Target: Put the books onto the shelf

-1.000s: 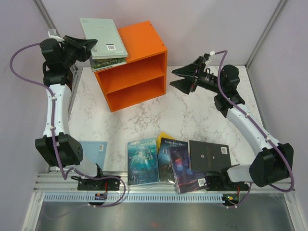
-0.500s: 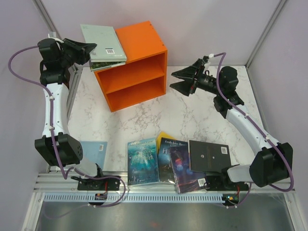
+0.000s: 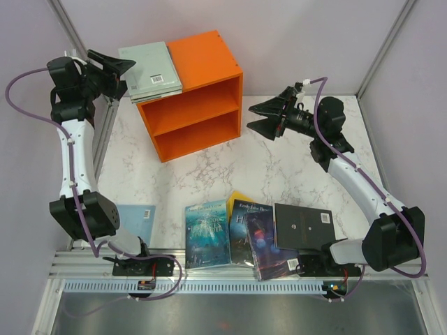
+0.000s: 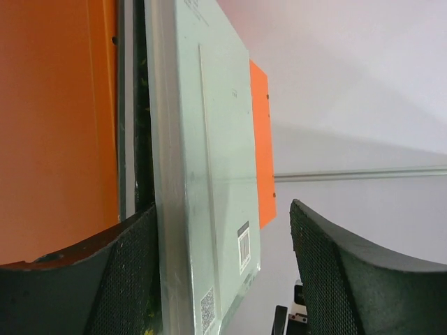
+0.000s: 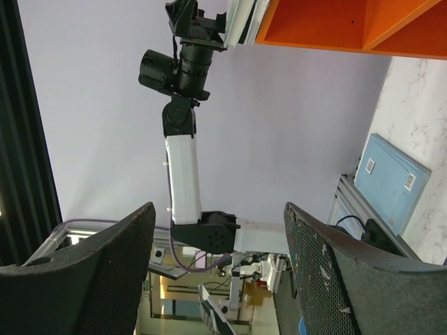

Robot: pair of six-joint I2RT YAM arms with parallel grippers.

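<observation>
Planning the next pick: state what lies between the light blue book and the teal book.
Nothing: the top view shows only bare marble table between the light blue book and the teal book.

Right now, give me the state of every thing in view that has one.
Left hand: open, astride grey book's edge.
Right hand: open, empty, raised.
Grey book: flat on another book atop shelf.
Shelf: upright, both compartments empty.
Front books: flat on table, overlapping.
Blue book: flat by left base.

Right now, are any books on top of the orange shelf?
Yes, a pale book lies flat on the shelf's top, another beneath it.
</observation>
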